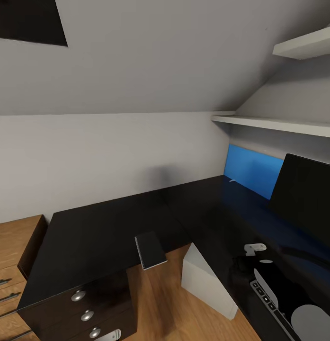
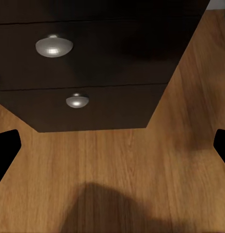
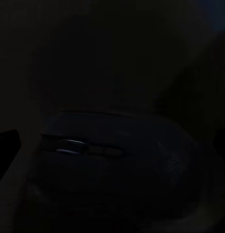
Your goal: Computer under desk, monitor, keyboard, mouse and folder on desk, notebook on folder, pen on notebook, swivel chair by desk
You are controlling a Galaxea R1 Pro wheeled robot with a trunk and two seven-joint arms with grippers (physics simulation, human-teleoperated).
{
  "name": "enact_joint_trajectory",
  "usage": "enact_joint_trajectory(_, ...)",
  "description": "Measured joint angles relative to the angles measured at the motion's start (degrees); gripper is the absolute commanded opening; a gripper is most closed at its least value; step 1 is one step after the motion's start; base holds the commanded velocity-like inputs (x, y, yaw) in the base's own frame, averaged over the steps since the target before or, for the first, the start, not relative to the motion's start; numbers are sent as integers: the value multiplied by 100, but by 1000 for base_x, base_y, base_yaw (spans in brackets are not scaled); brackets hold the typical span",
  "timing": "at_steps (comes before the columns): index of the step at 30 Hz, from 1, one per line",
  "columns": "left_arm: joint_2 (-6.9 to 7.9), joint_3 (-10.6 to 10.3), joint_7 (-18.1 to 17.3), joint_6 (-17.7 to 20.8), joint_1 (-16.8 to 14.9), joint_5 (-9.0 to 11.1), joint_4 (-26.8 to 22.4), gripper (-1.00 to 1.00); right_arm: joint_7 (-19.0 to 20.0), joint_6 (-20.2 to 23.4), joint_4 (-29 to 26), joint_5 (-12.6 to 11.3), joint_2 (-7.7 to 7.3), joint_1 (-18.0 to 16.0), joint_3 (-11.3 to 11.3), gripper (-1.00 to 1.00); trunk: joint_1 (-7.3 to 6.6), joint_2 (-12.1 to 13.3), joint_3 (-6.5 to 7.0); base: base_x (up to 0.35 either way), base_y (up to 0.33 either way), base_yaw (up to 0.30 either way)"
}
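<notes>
The head camera looks down on the L-shaped black tabletop (image 1: 98, 232), and the grey notebook (image 1: 150, 250) lies at its front edge, one corner hanging over the wood floor (image 1: 155, 303). Along the right-hand run a blue panel (image 1: 252, 170) stands against the wall, just beside the black monitor (image 1: 307, 194). The left gripper (image 2: 112, 145) hovers over the floor by the drawers (image 2: 83, 73), fingers wide apart. The right wrist view shows the mouse (image 3: 117, 150) close up in deep shadow; that gripper's state can't be told.
</notes>
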Motion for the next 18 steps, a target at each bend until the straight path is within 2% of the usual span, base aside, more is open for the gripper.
enact_joint_trajectory(13, 11, 3, -9, 4, 0, -9, 1, 100, 1, 0, -21, 0, 2, 0, 14, 100, 0, 0, 0, 0, 0, 0)
enact_joint_trajectory(18, 13, 9, -5, 4, 0, 2, 1, 100, 0, -4, -72, -3, 7, 0, 29, 100, -109, 199, 89, 0, 0, 0)
